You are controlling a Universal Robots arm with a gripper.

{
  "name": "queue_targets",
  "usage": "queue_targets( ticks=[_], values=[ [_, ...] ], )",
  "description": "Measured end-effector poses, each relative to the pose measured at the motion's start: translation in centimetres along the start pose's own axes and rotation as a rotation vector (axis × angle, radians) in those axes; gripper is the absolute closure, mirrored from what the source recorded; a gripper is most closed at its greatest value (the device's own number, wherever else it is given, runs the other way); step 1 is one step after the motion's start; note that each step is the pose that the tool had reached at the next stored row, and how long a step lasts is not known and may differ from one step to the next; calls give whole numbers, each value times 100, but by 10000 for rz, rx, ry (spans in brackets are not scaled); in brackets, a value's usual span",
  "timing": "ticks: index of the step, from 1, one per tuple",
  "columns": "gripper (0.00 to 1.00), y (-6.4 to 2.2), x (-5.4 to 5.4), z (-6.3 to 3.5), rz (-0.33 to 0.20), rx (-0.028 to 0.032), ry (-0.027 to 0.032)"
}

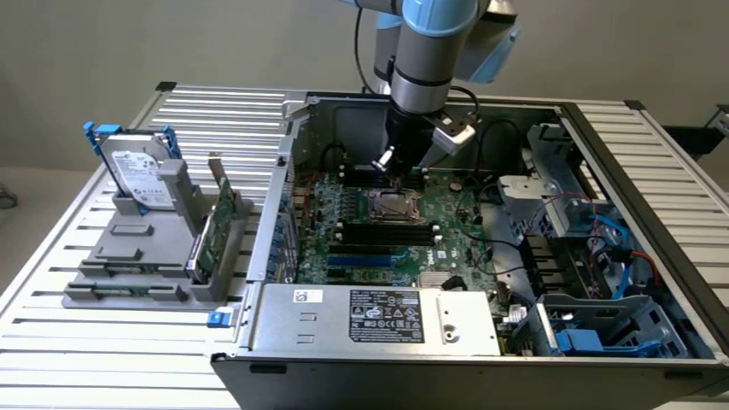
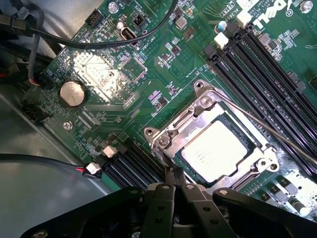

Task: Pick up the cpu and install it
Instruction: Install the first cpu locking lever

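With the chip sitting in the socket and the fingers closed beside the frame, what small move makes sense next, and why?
Probably a short straight lift clear of the board. The cpu already lies flat inside the socket frame, and the gripper is shut and holds nothing, its tips at the frame's edge. Rising first would avoid scraping the frame or the motherboard.

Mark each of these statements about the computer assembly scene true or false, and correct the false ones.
1. The cpu sits in the motherboard socket. True.
2. The gripper holds the cpu in the air. False: its fingers are shut and empty, at the socket frame's edge.
3. The hard drive stands in the grey holder outside the computer case. True.
4. The hard drive lies inside the case. False: it stands at the exterior view's left, outside it.
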State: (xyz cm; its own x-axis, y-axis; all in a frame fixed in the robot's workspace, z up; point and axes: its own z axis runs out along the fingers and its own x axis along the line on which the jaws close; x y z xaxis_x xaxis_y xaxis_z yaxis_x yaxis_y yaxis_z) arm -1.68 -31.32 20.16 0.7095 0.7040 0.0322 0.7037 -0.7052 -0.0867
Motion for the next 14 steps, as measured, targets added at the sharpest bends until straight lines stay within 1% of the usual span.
queue_targets(
  ticks=[4,6,9,14],
  values=[
    [89,-6,9,4,3,-56,-56],
    [89,-7,15,5,3,-73,-74],
    [89,-4,25,7,5,-86,-87],
    [89,11,43,11,3,-89,-91]
  ],
)
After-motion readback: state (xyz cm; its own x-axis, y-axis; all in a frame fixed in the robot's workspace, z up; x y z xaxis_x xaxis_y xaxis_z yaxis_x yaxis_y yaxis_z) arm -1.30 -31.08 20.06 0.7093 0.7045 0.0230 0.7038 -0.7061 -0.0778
